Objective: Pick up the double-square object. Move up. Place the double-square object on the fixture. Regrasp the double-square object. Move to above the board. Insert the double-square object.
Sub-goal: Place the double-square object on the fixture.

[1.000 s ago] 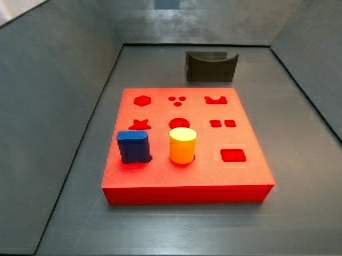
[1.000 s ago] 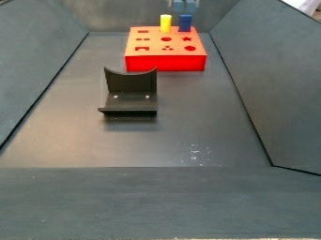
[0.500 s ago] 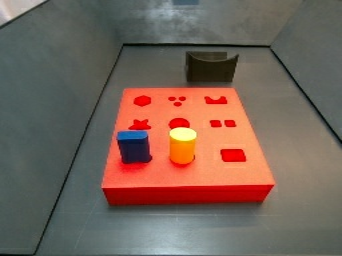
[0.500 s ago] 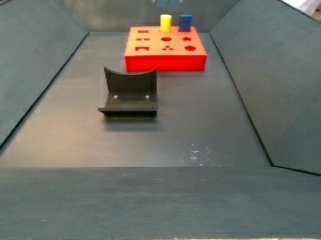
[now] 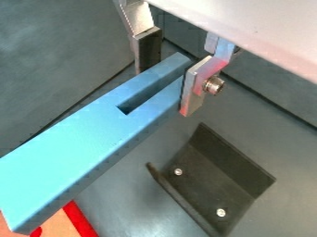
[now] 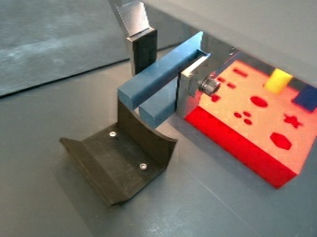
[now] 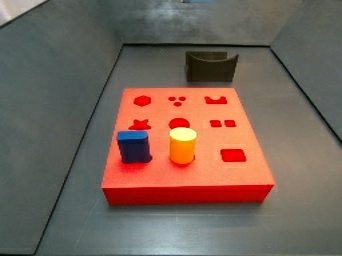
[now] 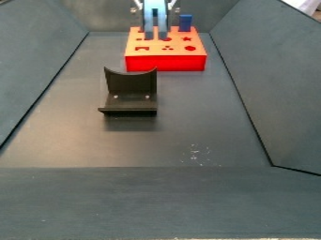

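Note:
My gripper (image 5: 171, 69) is shut on the double-square object (image 5: 93, 139), a long pale blue bar with a lengthwise groove, clamped between the silver fingers (image 5: 198, 81). Both wrist views show it held in the air, with the dark fixture (image 6: 118, 162) below and near its gripped end. In a side view the gripper (image 8: 156, 7) and bar (image 8: 156, 21) hang at the top edge, well above the fixture (image 8: 128, 91). The red board (image 7: 181, 150) lies flat beyond the fixture (image 7: 210, 66). The gripper's fingers show clearly in that side view.
A dark blue peg (image 7: 134, 146) and a yellow cylinder (image 7: 182, 146) stand in the board's holes; both also show in a wrist view, peg (image 6: 306, 96) and cylinder (image 6: 280, 81). Grey sloped walls (image 8: 44, 84) enclose the dark floor.
The gripper with the blue bar has come further into a side view at its top edge, where only a bit of it showed before. The board, pegs and fixture have not moved.

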